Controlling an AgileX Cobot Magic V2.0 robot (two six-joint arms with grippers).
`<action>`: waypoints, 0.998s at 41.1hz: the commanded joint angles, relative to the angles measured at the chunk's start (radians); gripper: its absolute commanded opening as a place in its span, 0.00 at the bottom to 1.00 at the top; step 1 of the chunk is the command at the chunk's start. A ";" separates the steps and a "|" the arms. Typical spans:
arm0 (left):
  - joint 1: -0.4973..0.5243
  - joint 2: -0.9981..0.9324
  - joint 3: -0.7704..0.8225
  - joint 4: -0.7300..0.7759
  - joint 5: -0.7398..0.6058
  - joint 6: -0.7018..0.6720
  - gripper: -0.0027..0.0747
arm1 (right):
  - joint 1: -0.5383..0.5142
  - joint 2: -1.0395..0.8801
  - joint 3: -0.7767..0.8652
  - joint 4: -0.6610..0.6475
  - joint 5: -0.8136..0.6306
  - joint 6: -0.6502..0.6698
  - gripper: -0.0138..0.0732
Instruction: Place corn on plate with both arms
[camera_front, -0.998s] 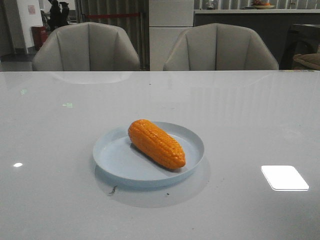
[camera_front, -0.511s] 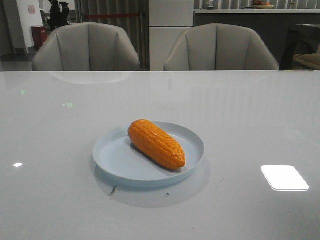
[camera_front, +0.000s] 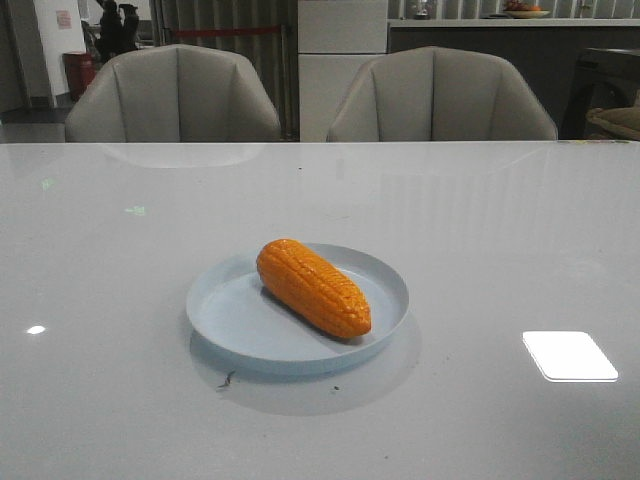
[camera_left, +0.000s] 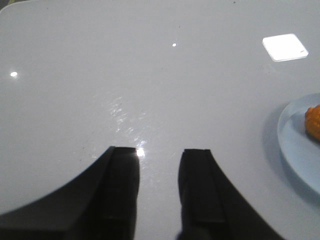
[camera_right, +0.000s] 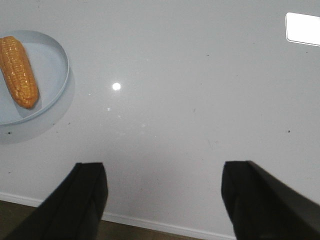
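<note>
A: Where is the corn (camera_front: 313, 288)?
B: Lying on the plate (camera_front: 240, 325), slanted across it, blunt end toward the far rim.
A: And the 2 grippers?
B: The left gripper (camera_left: 158, 187) has its jaws parted with nothing between them, away from the plate. The right gripper (camera_right: 165, 200) is spread wide, also holding nothing, over the table (camera_front: 500, 230) beside the plate.

Two grey upholstered chairs (camera_front: 172, 93) (camera_front: 440, 95) are standing behind a glossy white table (camera_front: 480, 230), which is reflecting a bright ceiling light (camera_front: 569, 355). The room behind is lying in dim light.
</note>
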 joint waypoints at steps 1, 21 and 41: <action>0.001 -0.019 -0.028 -0.088 -0.120 -0.009 0.15 | -0.005 0.000 -0.027 0.002 -0.064 0.002 0.83; 0.101 -0.330 0.114 0.002 -0.323 -0.004 0.16 | -0.005 0.000 -0.027 0.002 -0.064 0.002 0.83; 0.101 -0.802 0.529 0.068 -0.545 -0.004 0.16 | -0.005 0.000 -0.027 0.002 -0.064 0.002 0.83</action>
